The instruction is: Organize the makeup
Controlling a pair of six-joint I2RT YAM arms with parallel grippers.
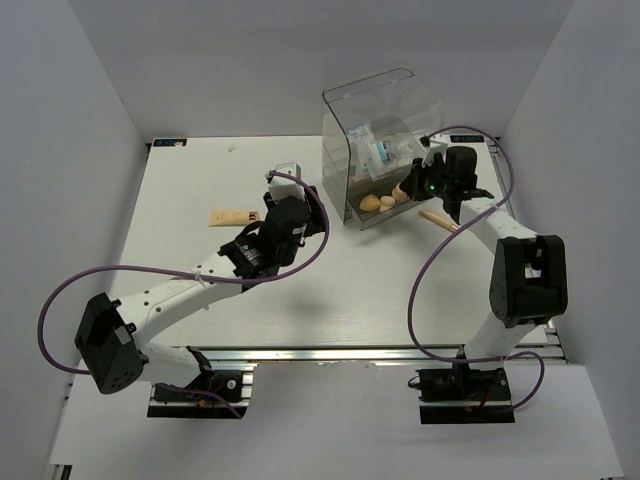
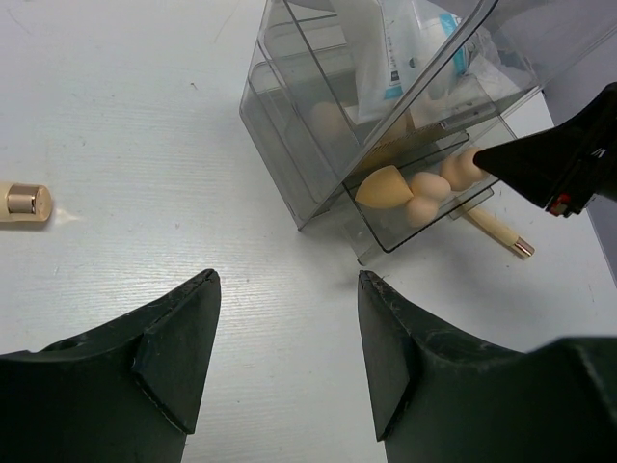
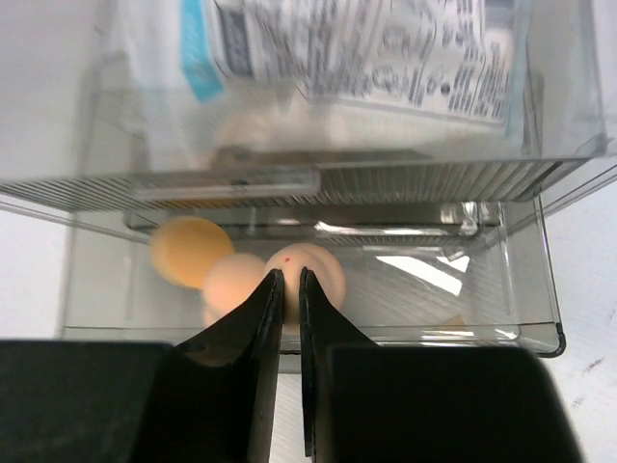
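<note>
My right gripper (image 3: 287,277) is at the mouth of the pulled-out lower drawer (image 3: 521,289) of the clear drawer box (image 1: 372,108). Its fingers are pinched almost together with only a thin slit between them, and I see nothing caught in it. The tips sit right in front of a peach sponge (image 3: 323,272). Two more sponges lie to its left in the same drawer, a darker orange one (image 3: 190,249) and a paler one (image 3: 236,282).

The clear packet (image 3: 386,48) with white and blue print stands in the compartment above the drawer.

The thin peach stick (image 1: 438,220) lies on the table (image 1: 350,290) just beside the drawer, under my right arm.

My left gripper (image 2: 287,285) hangs over bare table with its fingers spread wide and holding nothing. The beige squeeze tube (image 1: 235,218) lies flat to its left, well apart from the box, its metallic cap (image 2: 24,203) at the edge of my left wrist view.
</note>
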